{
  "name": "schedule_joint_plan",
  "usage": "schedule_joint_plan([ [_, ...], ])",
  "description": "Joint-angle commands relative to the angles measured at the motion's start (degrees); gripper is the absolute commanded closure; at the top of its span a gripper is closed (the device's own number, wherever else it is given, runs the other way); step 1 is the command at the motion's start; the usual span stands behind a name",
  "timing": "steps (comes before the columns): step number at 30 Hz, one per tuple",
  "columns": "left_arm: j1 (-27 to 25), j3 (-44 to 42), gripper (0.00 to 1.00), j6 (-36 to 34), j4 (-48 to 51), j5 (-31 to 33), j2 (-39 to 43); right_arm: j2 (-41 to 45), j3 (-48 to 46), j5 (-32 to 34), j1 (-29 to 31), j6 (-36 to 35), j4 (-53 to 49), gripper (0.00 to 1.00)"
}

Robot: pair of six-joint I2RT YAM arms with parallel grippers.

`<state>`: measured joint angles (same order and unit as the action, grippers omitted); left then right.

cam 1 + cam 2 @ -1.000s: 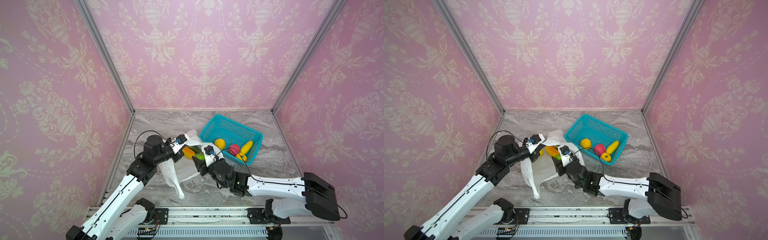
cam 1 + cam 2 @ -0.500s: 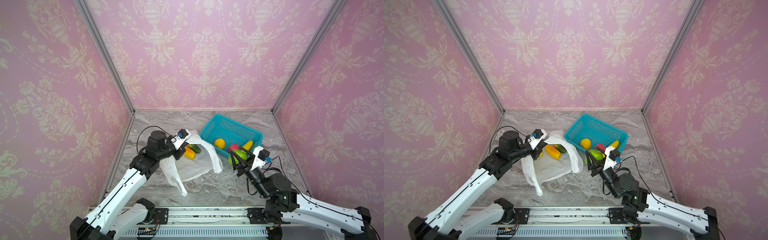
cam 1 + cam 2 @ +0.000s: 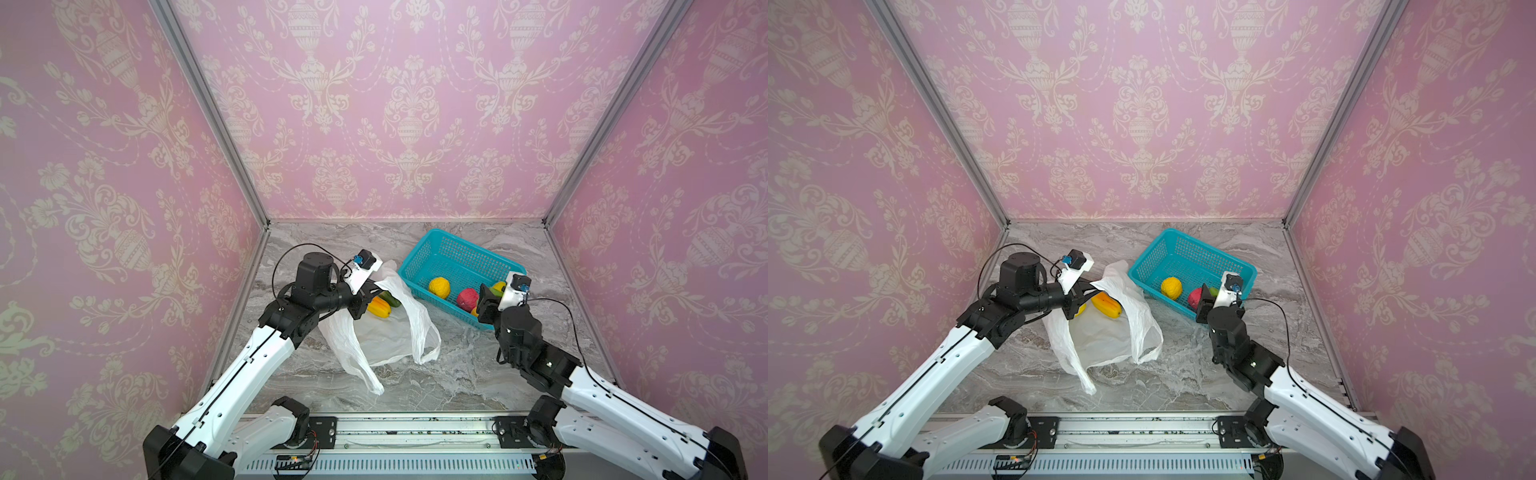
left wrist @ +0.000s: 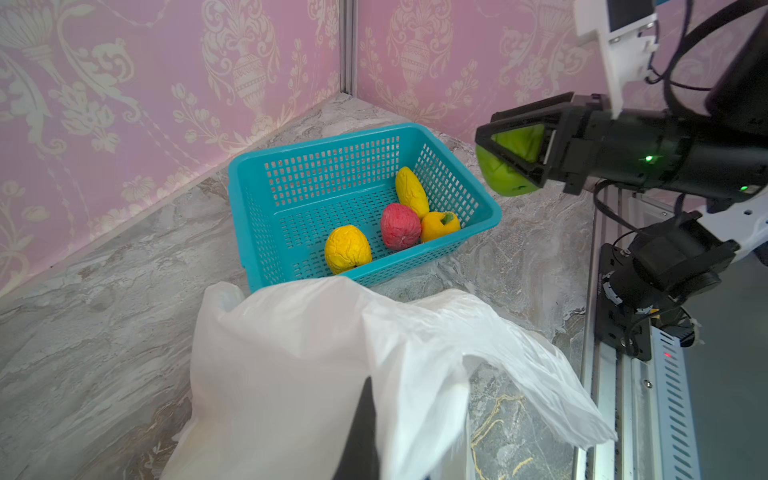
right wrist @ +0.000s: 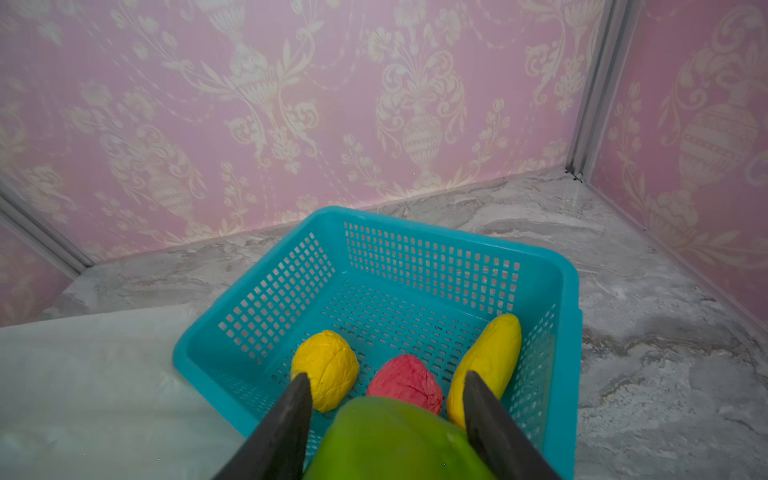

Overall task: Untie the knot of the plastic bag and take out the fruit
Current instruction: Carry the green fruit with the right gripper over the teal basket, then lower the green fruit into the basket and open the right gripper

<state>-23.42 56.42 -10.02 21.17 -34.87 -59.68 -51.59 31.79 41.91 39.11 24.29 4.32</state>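
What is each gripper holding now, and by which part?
Right gripper: green fruit, jaws across its sides. Left gripper: plastic bag, pinched at its mouth edge.

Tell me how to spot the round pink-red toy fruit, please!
Find the teal plastic mesh basket on the grey marble table. Inside, the wrinkly round pink-red fruit lies between a round yellow fruit and a long yellow one. It is the only red piece.
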Motion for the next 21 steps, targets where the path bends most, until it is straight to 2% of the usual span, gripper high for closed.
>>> schedule_joint_plan([
  [1,0.39,2.19,1.00,3.34,1.77,-2.27,0.12,-10.16,5.26,-6.20,-4.23,3.59,-3.48,0.76],
  [5,0.46,0.99,1.00,2.44,0.90,0.74,1.66,-21.96,9.81,-8.29,-5.83,2.03,-2.00,0.73],
  [9,0.48,0.36,1.00,1.59,0.89,2.70,2.50,-30.30,13.48,-13.47,-6.37,0.98,0.20,0.64],
  [13,0.48,0.45,1.00,1.57,1.15,2.82,1.79,-36.66,18.21,-13.29,-6.51,1.39,-2.34,0.59],
  [14,0.48,0.47,1.00,1.56,1.05,2.81,1.68,-37.70,19.02,-13.07,-6.59,1.60,-3.03,0.55],
  [17,0.57,0.39,1.00,1.51,0.92,2.96,1.57,-39.24,20.91,-12.39,-6.71,2.23,-5.34,0.34],
  [19,0.57,0.02,1.00,1.51,0.33,3.25,1.76,-38.33,20.23,-12.09,-6.68,2.46,-5.31,0.19],
  [21,0.57,-0.73,1.00,1.74,-0.65,3.03,1.61,-36.14,18.35,-12.27,-6.64,2.50,-4.20,0.08],
])
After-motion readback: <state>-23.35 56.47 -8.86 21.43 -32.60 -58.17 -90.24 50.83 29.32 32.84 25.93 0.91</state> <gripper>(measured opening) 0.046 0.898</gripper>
